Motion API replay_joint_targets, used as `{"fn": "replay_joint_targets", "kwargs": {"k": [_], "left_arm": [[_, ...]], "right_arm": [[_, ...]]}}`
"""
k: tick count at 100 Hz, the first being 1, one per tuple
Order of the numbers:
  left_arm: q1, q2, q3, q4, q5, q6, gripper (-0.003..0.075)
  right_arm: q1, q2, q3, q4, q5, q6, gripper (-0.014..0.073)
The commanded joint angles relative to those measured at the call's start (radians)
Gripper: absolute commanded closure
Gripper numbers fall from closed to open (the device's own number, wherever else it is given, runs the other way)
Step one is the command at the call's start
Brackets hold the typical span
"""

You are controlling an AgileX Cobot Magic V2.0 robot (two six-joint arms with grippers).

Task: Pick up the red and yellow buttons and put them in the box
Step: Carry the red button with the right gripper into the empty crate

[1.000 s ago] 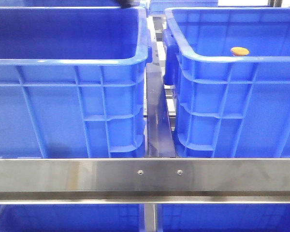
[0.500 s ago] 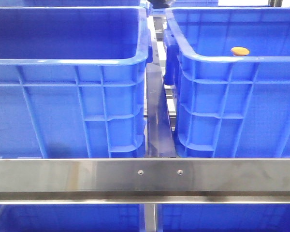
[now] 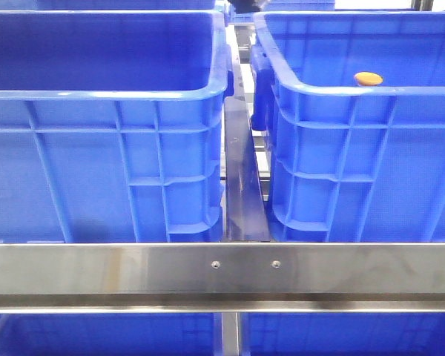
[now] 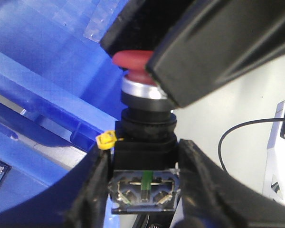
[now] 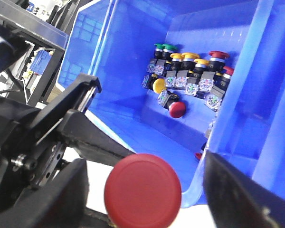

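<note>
Between my left gripper's (image 4: pixel 145 156) 2 fingers (image 4: pixel 92 190), pinched by its black body, sits a red button (image 4: pixel 133 61). My right gripper (image 5: pixel 142 190) clamps the same button's red cap (image 5: pixel 142 189) just over the box's (image 5: pixel 270 85) rim; more buttons (image 5: pixel 187 71) lie inside.

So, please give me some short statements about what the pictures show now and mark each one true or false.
1. The left gripper holds a push button with a red cap. True.
2. In the front view both arms reach over the crates. False: no arm shows there, only two blue crates.
3. The right gripper has a red button between its fingers. True.
4. The blue crate in the right wrist view is empty. False: it holds a cluster of buttons with green, yellow and red caps.
5. A yellow-orange cap shows above the near rim of the right-hand crate in the front view. True.
</note>
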Motion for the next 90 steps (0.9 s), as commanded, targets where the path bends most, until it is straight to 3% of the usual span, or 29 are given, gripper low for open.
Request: {"fn": "replay_joint_targets", "kwargs": {"k": [1,14,22,32,44,51,90], "left_arm": [[-0.008,-0.041,-0.029,-0.050,-0.034,0.001,0.0709],[-0.008,-0.041,-0.029,-0.050,-0.034,0.001,0.0702],[-0.008,-0.041,-0.029,-0.050,-0.034,0.001,0.0645],[-0.008,-0.041,-0.029,-0.050,-0.034,0.001,0.0468],[-0.008,-0.041,-0.029,-0.047,-0.034,0.001,0.0168],[-0.008,-0.041,-0.029,-0.043,-0.034,0.001,0.0080],[-0.008,-0.041,-0.029,-0.016,0.020,0.001,0.0103]], "right_arm": [[-0.001,-0.025,-0.032,0.071,0.015,-0.004,0.0145],[-0.001,-0.025,-0.032,0.071,0.022,-0.004,0.0346],[-0.001,-0.025,-0.032,0.071,0.027,-0.004,0.0403],[-0.001,-0.025,-0.032,0.071,0.030,-0.004,0.0411],[-0.007,-0.025,-0.032,0.071,0.011,-0.006,0.0411],[-0.008,-0.025,-0.032,0.063,-0.033,-0.031,0.0411],[-0.150,-0.025,-0.050,-0.083,-0.417,-0.299,0.0411]]}}
